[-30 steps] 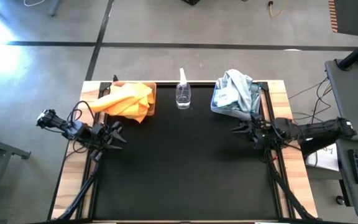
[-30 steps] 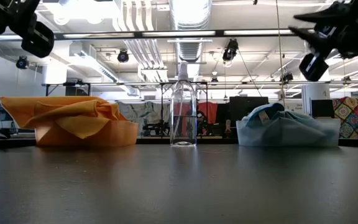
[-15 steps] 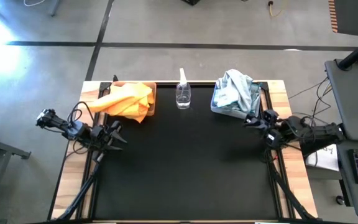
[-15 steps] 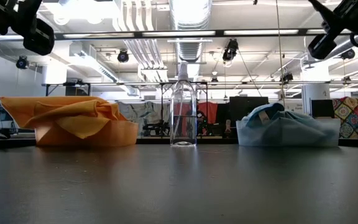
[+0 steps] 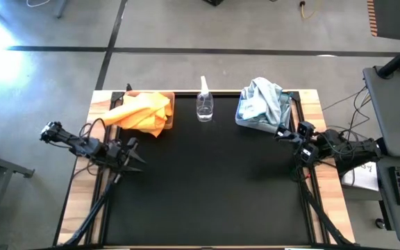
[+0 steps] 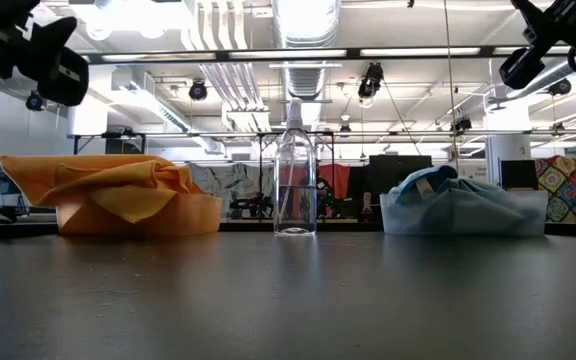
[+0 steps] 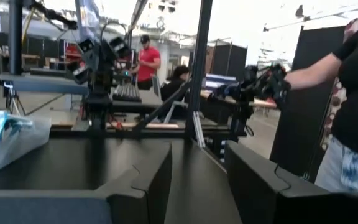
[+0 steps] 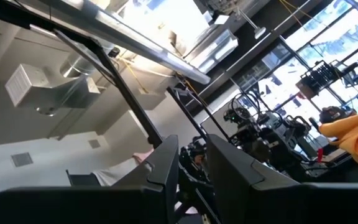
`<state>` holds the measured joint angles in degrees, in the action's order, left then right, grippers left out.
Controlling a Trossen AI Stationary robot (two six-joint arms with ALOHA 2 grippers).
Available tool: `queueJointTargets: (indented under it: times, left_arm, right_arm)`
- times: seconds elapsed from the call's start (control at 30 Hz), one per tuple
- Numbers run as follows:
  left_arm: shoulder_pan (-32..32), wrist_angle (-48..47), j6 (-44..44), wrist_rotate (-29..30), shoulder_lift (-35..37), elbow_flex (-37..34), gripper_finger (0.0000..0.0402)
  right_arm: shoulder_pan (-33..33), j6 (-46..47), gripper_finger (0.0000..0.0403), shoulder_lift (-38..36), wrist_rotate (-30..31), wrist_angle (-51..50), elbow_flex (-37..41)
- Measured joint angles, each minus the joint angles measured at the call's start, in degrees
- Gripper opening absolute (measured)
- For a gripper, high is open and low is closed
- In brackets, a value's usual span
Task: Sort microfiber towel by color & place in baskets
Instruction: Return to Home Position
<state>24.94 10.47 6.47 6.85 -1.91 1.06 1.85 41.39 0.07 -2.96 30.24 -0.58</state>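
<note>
Where left pincer (image 5: 127, 154) hovers: fingers spread
Tan basket (image 5: 129, 95): just beyond it, heaped with orange towels (image 5: 144, 111)
Right pincer (image 5: 281, 133): fingers slightly parted
Grey-blue basket (image 5: 242, 119): beside it, holding blue towels (image 5: 264, 101)

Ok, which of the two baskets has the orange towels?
The tan basket left of the spray bottle; the translucent basket on its right holds pale blue towels.

readable text — none | labels, brands, numbers, signs — none
</note>
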Motion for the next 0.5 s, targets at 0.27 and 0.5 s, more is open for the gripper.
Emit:
queueJointTargets:
  times: [0.27, 0.5]
  left_arm:
    - [0.01, -2.70, 0.00, 0.02, 0.00, 0.00, 0.0133]
    - [0.01, -2.50, 0.25, 0.02, 0.00, 0.00, 0.0133]
  right_arm:
    - [0.00, 0.00, 0.0086, 0.10, 0.02, 0.02, 0.00]
    - [0.00, 0.00, 0.0079, 1.33, 0.01, 0.03, 0.00]
